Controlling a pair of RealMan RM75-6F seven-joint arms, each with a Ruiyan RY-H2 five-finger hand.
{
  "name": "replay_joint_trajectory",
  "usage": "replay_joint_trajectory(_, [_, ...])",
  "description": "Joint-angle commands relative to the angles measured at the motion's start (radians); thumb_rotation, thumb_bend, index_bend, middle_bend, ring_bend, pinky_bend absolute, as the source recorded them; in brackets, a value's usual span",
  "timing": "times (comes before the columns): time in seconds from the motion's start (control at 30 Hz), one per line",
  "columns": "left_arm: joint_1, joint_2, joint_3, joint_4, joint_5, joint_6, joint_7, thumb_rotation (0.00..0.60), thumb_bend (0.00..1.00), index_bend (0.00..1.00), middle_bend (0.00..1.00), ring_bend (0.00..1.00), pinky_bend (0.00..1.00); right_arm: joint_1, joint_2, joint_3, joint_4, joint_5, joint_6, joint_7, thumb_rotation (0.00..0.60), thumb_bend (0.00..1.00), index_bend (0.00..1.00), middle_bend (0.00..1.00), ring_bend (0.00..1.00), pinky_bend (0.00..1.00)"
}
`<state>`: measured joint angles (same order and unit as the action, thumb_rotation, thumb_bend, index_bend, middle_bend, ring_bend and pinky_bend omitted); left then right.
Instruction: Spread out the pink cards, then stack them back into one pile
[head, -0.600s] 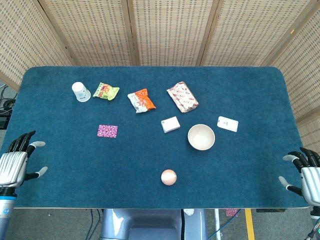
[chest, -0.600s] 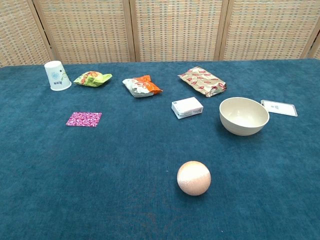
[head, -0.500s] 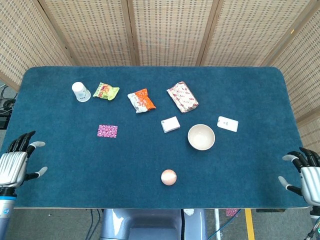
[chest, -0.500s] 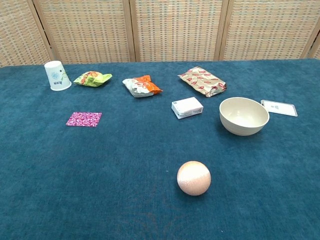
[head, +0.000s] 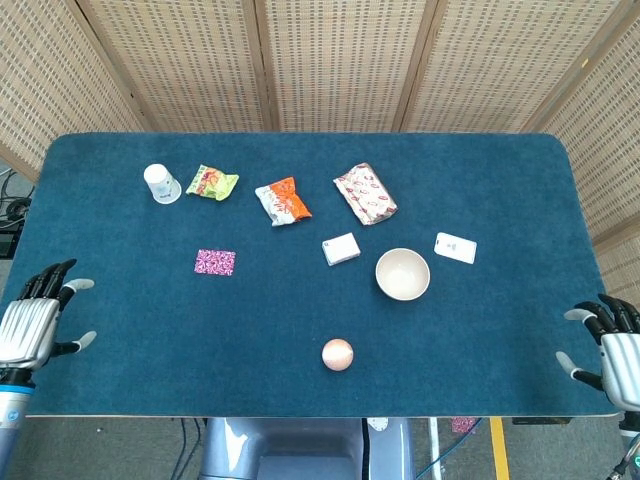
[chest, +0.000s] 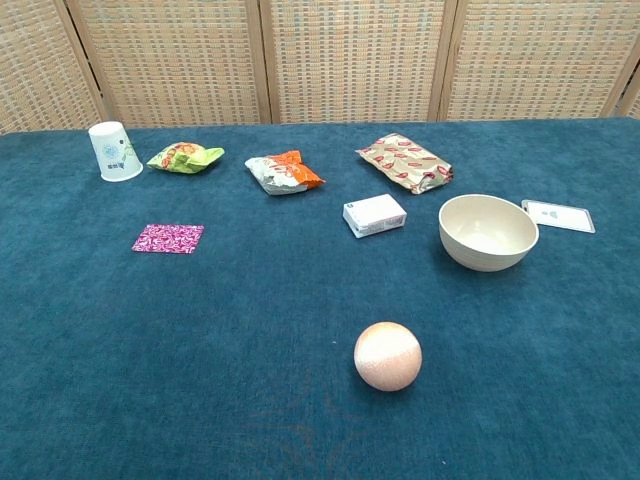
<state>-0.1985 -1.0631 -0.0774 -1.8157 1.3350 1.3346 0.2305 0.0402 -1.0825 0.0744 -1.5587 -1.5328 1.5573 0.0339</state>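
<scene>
The pink patterned cards (head: 215, 262) (chest: 168, 238) lie in one flat pile on the blue table, left of centre. My left hand (head: 32, 321) hovers at the table's near left edge with fingers spread and nothing in it, well away from the pile. At the near right corner my right hand (head: 613, 345) is likewise spread and empty. Neither hand shows in the chest view.
An upturned paper cup (head: 161, 184), a green snack bag (head: 212, 182), an orange bag (head: 283, 201) and a red-patterned packet (head: 364, 194) line the far side. A small white box (head: 341, 248), a cream bowl (head: 402, 274), a white card (head: 455, 247) and a peach ball (head: 337, 354) occupy the right half.
My left hand has shifted very slightly toward the table. Everything else is as it was.
</scene>
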Motion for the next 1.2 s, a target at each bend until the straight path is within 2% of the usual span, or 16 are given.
replay_joint_trajectory(0.03, [-0.03, 0.017, -0.009, -0.011, -0.023, -0.05, 0.0, 0.6, 0.05, 0.22, 0.07, 0.07, 0.11, -0.002, 0.0, -0.001, 0.0, 0.001, 0.001, 0.0, 0.6, 0.23, 0.35, 0.3, 0.16, 0.14])
replay_joint_trajectory(0.13, [-0.09, 0.052, -0.019, -0.032, -0.057, -0.164, -0.014, 0.6, 0.04, 0.18, 0.05, 0.06, 0.11, -0.008, 0.008, 0.001, -0.004, 0.007, 0.008, 0.0, 0.6, 0.23, 0.35, 0.3, 0.16, 0.14])
replay_joint_trajectory(0.23, [-0.124, 0.072, -0.024, -0.037, -0.07, -0.224, -0.021, 0.6, 0.0, 0.16, 0.03, 0.05, 0.11, -0.01, 0.012, 0.003, -0.005, 0.008, 0.011, 0.0, 0.6, 0.23, 0.35, 0.3, 0.16, 0.14])
replay_joint_trajectory(0.4, [-0.19, 0.085, -0.037, -0.011, -0.102, -0.334, -0.045, 0.599, 0.0, 0.15, 0.01, 0.03, 0.1, -0.014, 0.016, 0.001, -0.007, 0.006, 0.015, 0.003, 0.6, 0.23, 0.35, 0.3, 0.16, 0.14])
replay_joint_trajectory(0.43, [-0.207, 0.084, -0.041, -0.004, -0.111, -0.36, -0.051, 0.561, 0.0, 0.15, 0.01, 0.03, 0.1, -0.014, 0.016, 0.001, -0.006, 0.006, 0.016, 0.003, 0.6, 0.23, 0.35, 0.3, 0.16, 0.14])
replay_joint_trajectory(0.5, [-0.233, 0.084, -0.047, 0.008, -0.127, -0.405, -0.069, 0.355, 0.0, 0.15, 0.0, 0.03, 0.1, -0.013, 0.016, 0.003, -0.006, 0.008, 0.014, 0.002, 0.6, 0.23, 0.35, 0.3, 0.16, 0.14])
replay_joint_trajectory(0.53, [-0.249, 0.084, -0.052, 0.016, -0.137, -0.433, -0.082, 0.201, 0.0, 0.15, 0.0, 0.03, 0.1, -0.014, 0.017, 0.003, -0.006, 0.008, 0.015, 0.002, 0.6, 0.23, 0.35, 0.3, 0.16, 0.14])
replay_joint_trajectory(0.57, [-0.26, 0.082, -0.055, 0.022, -0.142, -0.451, -0.091, 0.092, 0.0, 0.15, 0.0, 0.03, 0.1, -0.015, 0.016, 0.002, -0.006, 0.008, 0.016, 0.002, 0.6, 0.23, 0.35, 0.3, 0.16, 0.14])
replay_joint_trajectory(0.63, [-0.3, 0.074, -0.066, 0.046, -0.16, -0.516, -0.121, 0.036, 0.0, 0.15, 0.0, 0.02, 0.09, -0.018, 0.017, 0.002, -0.007, 0.008, 0.02, 0.001, 0.6, 0.23, 0.35, 0.3, 0.16, 0.14])
replay_joint_trajectory(0.87, [-0.407, 0.03, -0.087, 0.15, -0.191, -0.668, -0.177, 0.01, 0.0, 0.15, 0.0, 0.01, 0.05, -0.024, 0.017, 0.001, -0.011, 0.006, 0.029, -0.004, 0.6, 0.23, 0.35, 0.3, 0.16, 0.14])
replay_joint_trajectory(0.97, [-0.464, -0.021, -0.097, 0.228, -0.178, -0.739, -0.212, 0.01, 0.0, 0.17, 0.0, 0.02, 0.04, -0.022, 0.018, 0.003, -0.013, 0.003, 0.03, -0.007, 0.6, 0.23, 0.35, 0.3, 0.16, 0.14])
replay_joint_trajectory(1.2, [-0.532, -0.106, -0.088, 0.348, -0.143, -0.803, -0.254, 0.01, 0.0, 0.19, 0.0, 0.02, 0.04, -0.027, 0.015, 0.003, -0.009, 0.004, 0.035, -0.003, 0.6, 0.23, 0.35, 0.3, 0.16, 0.14])
